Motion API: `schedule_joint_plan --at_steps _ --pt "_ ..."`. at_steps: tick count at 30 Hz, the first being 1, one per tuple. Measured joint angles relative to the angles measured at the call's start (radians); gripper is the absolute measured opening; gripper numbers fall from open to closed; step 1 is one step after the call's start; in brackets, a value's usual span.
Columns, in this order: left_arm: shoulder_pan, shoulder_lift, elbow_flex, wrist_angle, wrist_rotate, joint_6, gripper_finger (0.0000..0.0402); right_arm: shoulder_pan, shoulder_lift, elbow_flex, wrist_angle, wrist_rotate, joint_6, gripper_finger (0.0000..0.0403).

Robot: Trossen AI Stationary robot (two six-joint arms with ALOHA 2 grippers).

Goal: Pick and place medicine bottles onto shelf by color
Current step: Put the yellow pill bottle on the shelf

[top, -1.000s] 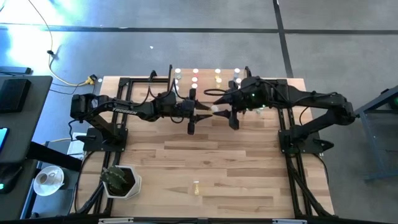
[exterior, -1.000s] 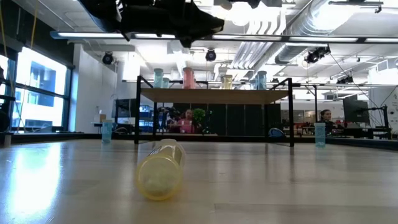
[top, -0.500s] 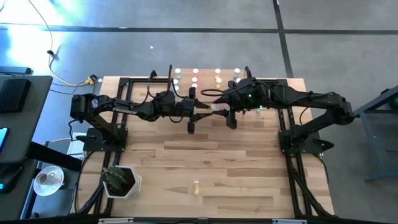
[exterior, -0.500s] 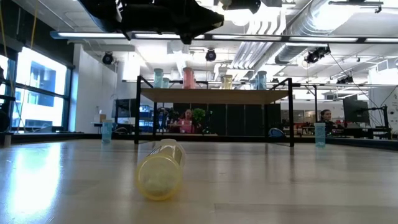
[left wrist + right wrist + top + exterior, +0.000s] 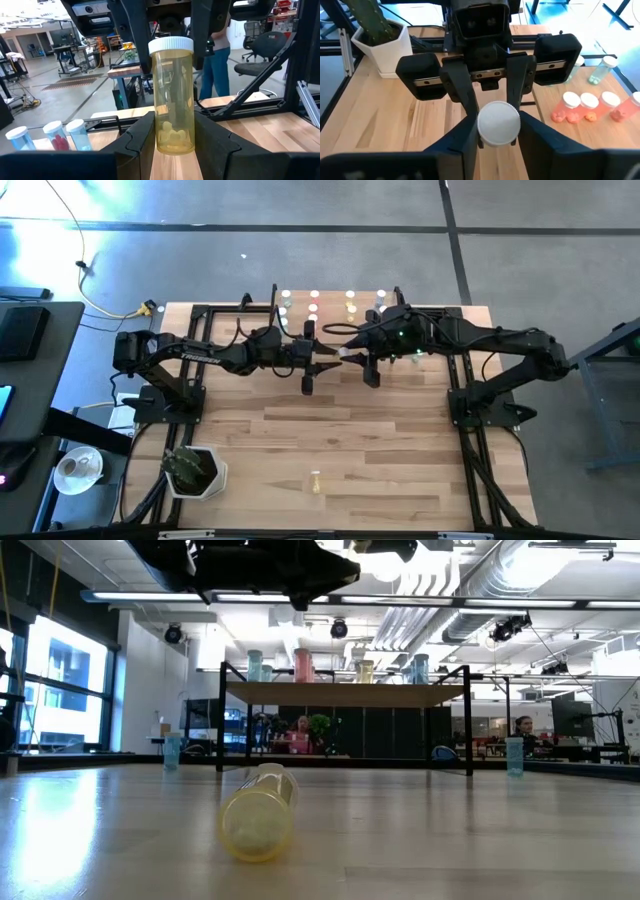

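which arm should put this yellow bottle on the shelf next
Right, probably: the right gripper is at the cap of the yellow bottle that the left gripper holds, and the shelf's yellow bottles stand on its side.

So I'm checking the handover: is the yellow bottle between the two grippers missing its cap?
No. In the left wrist view the yellow bottle wears its white cap, held between the left gripper fingers.

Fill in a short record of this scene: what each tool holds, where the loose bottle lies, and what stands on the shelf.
left tool: shut on the yellow bottle, at its body
right tool: shut on the same bottle, at its cap, facing the left tool
lying bottle: yellow, on its side near the table front edge
shelf: far edge of the table
shelf bottles: upright on top of the shelf
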Motion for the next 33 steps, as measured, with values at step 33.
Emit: schedule_joint_plan --at_steps 33 --pt "0.003 -0.034 0.0 -0.076 -0.072 0.0 0.0223 -0.002 0.0 0.061 -0.091 0.092 0.027 0.0106"
